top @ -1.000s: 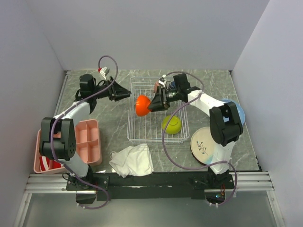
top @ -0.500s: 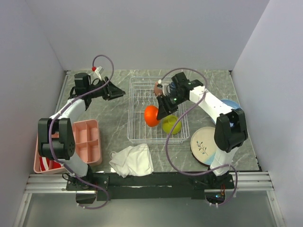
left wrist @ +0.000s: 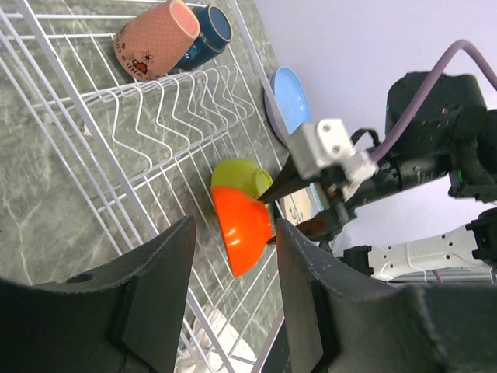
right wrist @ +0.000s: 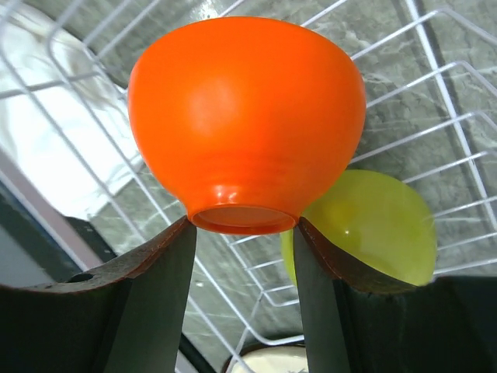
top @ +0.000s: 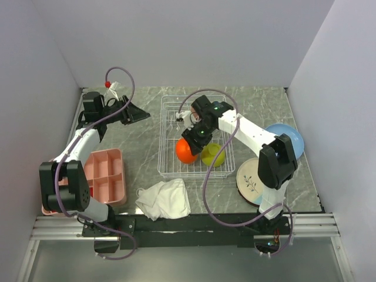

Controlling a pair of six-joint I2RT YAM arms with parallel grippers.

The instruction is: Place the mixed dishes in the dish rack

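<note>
The white dish rack (top: 173, 111) holds an orange bowl (top: 186, 151) beside a lime-green bowl (top: 214, 155). Right of the rack, a cream plate (top: 249, 177) bears a dark sprig

Past your spread left hand (left wrist: 233, 260), the orange bowl (left wrist: 242, 228) tips sideways beside the green bowl (left wrist: 239, 176), over the rack (left wrist: 155, 109).
</note>
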